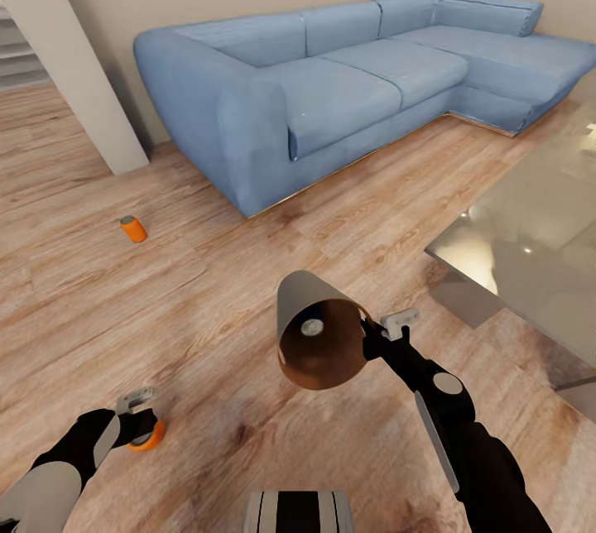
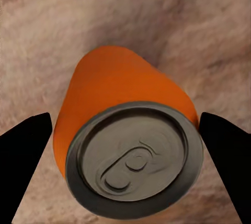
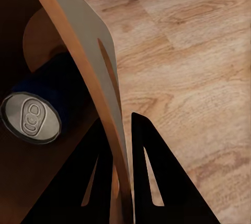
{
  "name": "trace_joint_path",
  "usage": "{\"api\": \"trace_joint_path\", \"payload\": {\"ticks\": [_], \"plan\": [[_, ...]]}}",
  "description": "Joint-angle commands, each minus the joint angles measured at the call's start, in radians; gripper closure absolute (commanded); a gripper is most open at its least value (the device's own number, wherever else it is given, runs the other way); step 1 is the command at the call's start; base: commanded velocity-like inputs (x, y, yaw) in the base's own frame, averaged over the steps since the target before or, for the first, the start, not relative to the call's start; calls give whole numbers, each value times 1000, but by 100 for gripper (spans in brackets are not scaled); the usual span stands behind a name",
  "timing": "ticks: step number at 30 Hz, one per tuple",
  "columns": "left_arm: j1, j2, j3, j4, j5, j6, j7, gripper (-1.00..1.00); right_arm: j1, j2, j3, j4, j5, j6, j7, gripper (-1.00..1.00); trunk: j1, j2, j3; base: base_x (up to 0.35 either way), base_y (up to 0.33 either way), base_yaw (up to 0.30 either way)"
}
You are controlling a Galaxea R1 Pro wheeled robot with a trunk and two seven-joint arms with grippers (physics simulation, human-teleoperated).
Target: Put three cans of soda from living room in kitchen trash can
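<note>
The left tool (image 1: 141,427) hides most of an orange can (image 1: 149,436), and the glass table (image 1: 530,243) runs off frame.

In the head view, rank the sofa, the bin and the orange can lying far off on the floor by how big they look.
1. sofa
2. bin, though it sits close to the camera
3. orange can, far off on the floor

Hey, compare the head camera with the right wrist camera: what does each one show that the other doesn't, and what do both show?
Head view alone: the glass table, an orange can lying on the floor, and the left gripper around a second orange can.

Right wrist view alone: the dark blue can lying inside the bin, body and pull tab visible, and the right gripper pinching the bin's wall.

Both: the trash bin held tilted by its rim, a can's grey top inside it, the wood floor, and the blue sofa.
</note>
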Motion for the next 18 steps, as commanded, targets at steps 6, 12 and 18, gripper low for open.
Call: {"api": "trace_joint_path", "payload": {"ticks": [6, 12, 18], "plan": [[0, 0, -1, 3, -4, 0, 1, 100, 1, 0, 1, -2, -11, 0, 6, 100, -3, 1, 23, 0, 0, 0], [0, -1, 0, 5, -4, 0, 2, 100, 2, 0, 3, -3, -11, -2, 6, 100, -5, 3, 46, 0, 0, 0], [0, -2, -1, 5, -4, 1, 2, 100, 3, 0, 2, -3, -11, -3, 6, 100, -8, 4, 70, 0, 0, 0]]}}
